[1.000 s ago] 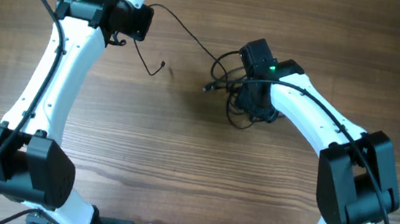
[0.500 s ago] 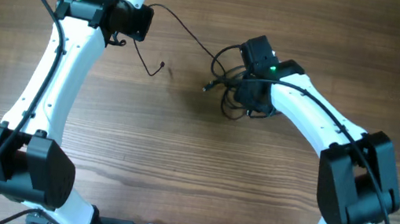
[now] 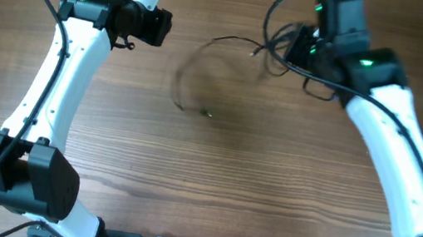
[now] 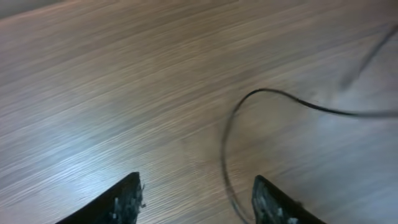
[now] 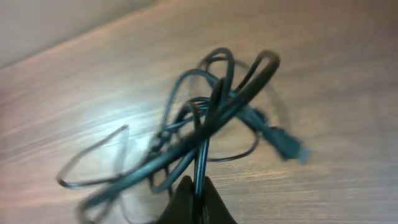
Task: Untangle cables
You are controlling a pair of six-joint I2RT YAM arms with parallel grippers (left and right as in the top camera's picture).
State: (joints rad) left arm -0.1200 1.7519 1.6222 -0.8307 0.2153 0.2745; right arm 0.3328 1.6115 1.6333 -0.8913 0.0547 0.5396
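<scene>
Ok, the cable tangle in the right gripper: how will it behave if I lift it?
Probably floppy: the cables spill from the right gripper in loose, shapeless loops. Likely light, since one small pinch holds the whole tangle. The trailing strand swings in a slack curve in the air, so it should drag along, though knots may snag.

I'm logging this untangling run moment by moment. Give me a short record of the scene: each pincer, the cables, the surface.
left pincer: open, holding nothing, well above the table
right pincer: shut on the cable bundle
cable bundle: tangled black loops, far right side, one plug end sticking out
loose strand: thin arc running from the bundle toward mid-table, blurred overhead
table: wood grain
</scene>
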